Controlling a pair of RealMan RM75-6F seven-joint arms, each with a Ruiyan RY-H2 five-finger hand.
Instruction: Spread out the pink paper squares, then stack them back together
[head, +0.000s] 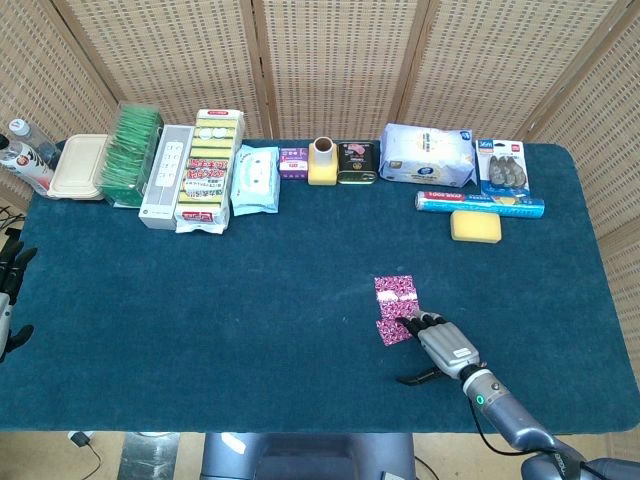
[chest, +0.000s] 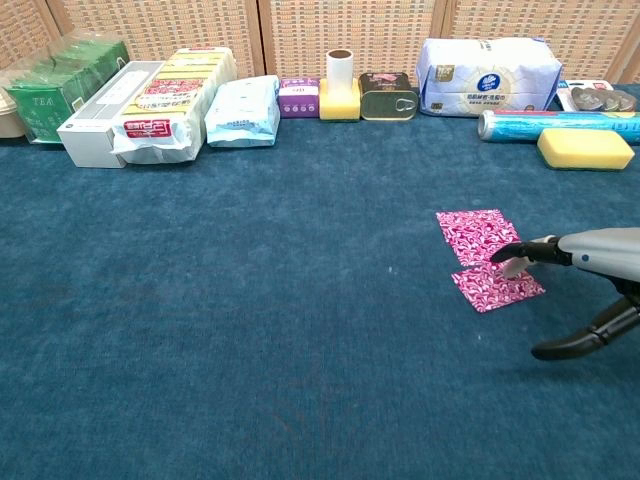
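I see two pink paper squares on the blue cloth, right of centre. The upper square (head: 394, 289) (chest: 476, 233) lies flat and free; the lower square (head: 394, 331) (chest: 497, 286) sits just below it, its top edge overlapping or touching the upper one's bottom edge, shifted a little toward my right side. My right hand (head: 443, 345) (chest: 590, 262) comes in from the lower right, and its fingertips (head: 411, 322) (chest: 512, 259) rest on the lower square's upper right corner, right at the seam between the two sheets. The fingers lie stretched forward close together and press down on the paper, with the thumb swung out and hanging apart underneath, holding nothing. My left hand (head: 10, 290) shows only at the far left edge of the head view, well away from the squares; I cannot tell how its fingers lie.
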